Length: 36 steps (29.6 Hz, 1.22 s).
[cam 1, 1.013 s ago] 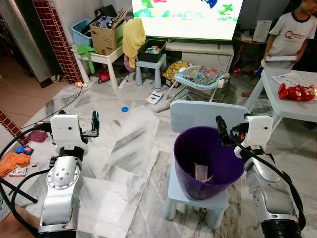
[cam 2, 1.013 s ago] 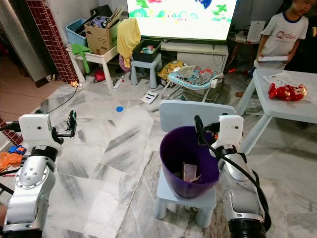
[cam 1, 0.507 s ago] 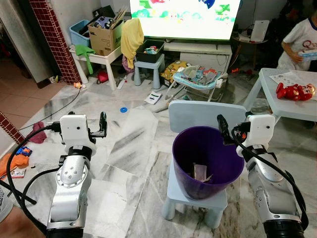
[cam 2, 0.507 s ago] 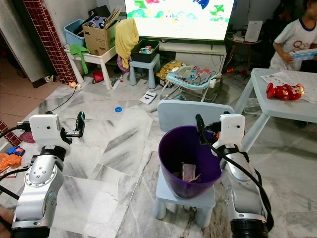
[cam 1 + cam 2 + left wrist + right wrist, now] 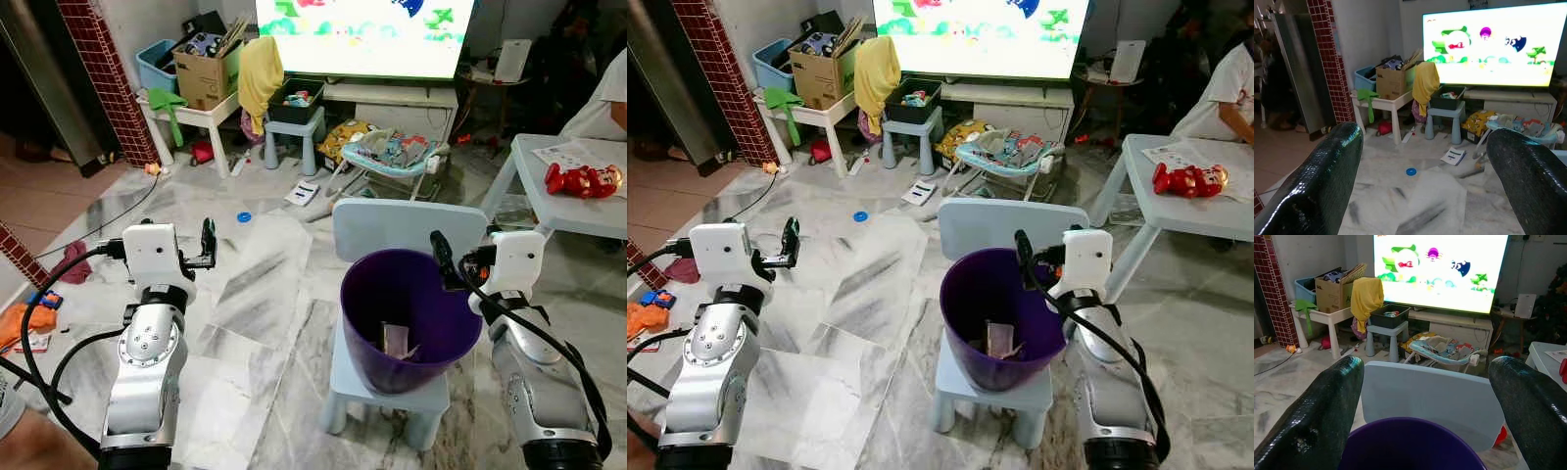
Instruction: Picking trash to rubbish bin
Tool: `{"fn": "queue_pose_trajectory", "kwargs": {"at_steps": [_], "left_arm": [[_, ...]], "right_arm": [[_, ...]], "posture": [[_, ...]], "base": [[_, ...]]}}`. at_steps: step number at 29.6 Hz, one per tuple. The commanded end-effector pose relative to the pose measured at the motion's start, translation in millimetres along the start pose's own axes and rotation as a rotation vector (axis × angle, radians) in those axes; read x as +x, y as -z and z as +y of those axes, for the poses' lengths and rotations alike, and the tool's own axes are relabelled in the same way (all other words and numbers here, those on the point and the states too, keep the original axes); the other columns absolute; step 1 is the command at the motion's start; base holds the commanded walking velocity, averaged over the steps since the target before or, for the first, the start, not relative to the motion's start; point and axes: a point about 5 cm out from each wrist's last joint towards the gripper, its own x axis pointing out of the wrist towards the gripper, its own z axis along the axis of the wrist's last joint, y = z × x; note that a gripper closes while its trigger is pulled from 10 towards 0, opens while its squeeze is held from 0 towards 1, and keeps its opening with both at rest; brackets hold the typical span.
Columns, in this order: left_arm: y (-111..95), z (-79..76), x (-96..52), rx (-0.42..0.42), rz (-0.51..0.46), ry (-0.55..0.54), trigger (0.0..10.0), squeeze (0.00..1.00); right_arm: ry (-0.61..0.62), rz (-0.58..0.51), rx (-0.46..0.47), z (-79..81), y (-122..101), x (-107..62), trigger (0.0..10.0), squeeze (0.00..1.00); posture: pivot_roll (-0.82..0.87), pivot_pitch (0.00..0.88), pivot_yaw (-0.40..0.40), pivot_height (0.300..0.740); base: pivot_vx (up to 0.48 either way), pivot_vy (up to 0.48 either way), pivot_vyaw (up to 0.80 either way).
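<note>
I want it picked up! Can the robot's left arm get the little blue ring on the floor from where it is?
Probably not yet. The blue ring lies on open floor well beyond the left gripper, which is open and raised. Nothing blocks the way.

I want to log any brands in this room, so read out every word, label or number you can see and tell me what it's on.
No text here reads clearly.
Cardboard box: a small dark mark on its side, too small to read.
Booklet on the floor: printing too blurred to read.
Papers on the blue table: print too small to read.
TV screen: cartoon shapes, no legible words.
</note>
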Motion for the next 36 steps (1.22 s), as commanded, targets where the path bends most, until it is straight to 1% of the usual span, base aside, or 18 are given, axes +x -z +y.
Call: {"fn": "queue_pose_trajectory", "kwargs": {"at_steps": [1,6,36], "left_arm": [[0.4,-1.6,1.8,0.007,0.009,0.011,10.0,0.00],[0.3,-1.4,2.2,0.011,0.008,0.011,10.0,0.00],[0.8,-1.1,4.3,0.018,0.013,0.019,10.0,0.00]], "right_arm": [[-0.004,-0.013,-0.005,3.2,-3.5,-0.8,10.0,0.00],[-0.003,-0.012,-0.007,3.2,-3.4,-0.8,10.0,0.00],[-0.009,-0.013,-0.004,5.9,-3.2,1.4,10.0,0.00]], "posture": [[0.05,0.000,0.016,0.740],[0.05,0.000,0.016,0.740],[0.05,0.000,0.021,0.740]], "base": [[0.000,0.000,0.00],[-0.114,0.000,0.00],[-0.303,0.000,0.00]]}}
